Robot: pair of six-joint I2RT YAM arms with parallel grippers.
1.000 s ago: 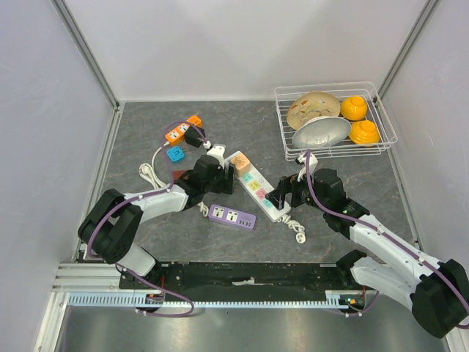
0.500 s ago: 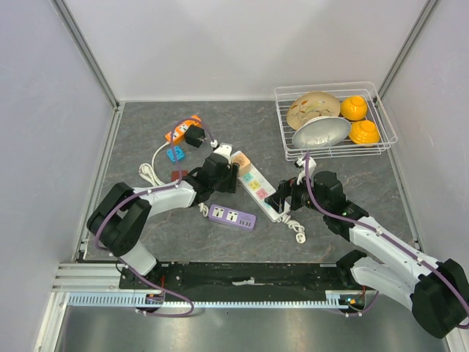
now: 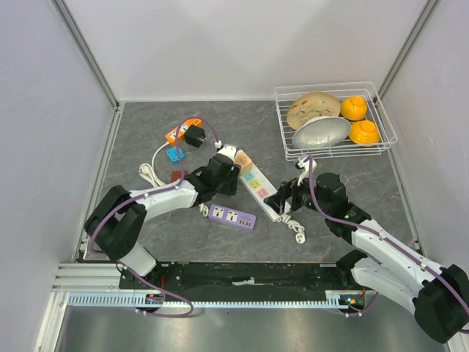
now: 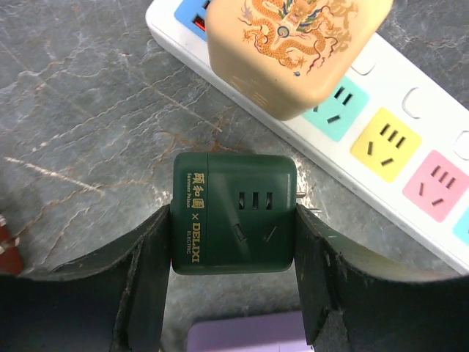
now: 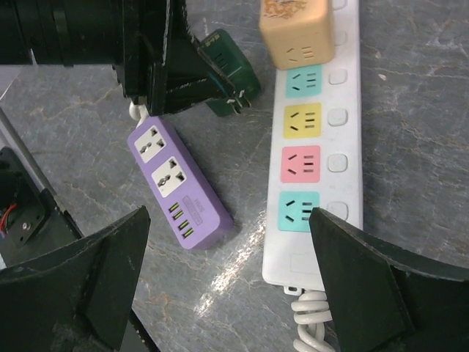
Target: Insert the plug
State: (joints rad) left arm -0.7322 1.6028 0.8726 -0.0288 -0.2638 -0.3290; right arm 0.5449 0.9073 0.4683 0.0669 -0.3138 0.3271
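Left wrist view: green plug (image 4: pixel 234 213) is clamped in the left gripper (image 4: pixel 233 246), one of the fingers (image 4: pixel 143 293) pressed on each side face. Whether the plug rests on the grey tabletop (image 4: pixel 88 95) or is held just above it cannot be told. Metal pins are seen on the side facing the white power strip (image 4: pixel 410 158), just beside the strip's edge and not in any socket. A beige cube adapter (image 4: pixel 293 51) with a dragon print is seated in the strip next to a teal socket. The yellow and pink sockets further along are unoccupied. An edge of the purple power strip (image 4: pixel 249 334) is seen just beyond the plug, between the fingers.

Right wrist view: right gripper (image 5: pixel 229 216) is spread wide and nothing is held. The cable end of the white power strip lies between its fingers, close to one of them. Contact cannot be confirmed. The purple power strip lies flat beside the white one, apart from it.

Top external view: the white power strip is laid diagonally mid-tabletop, with the left gripper at its far half and the right gripper at its near cable end. An orange strip (image 3: pixel 179 130), black adapter (image 3: pixel 194 137) and blue adapter (image 3: pixel 174 154) are grouped further back. A wire basket (image 3: pixel 326 86) with a grey bowl (image 3: pixel 321 132) is placed at the far right.
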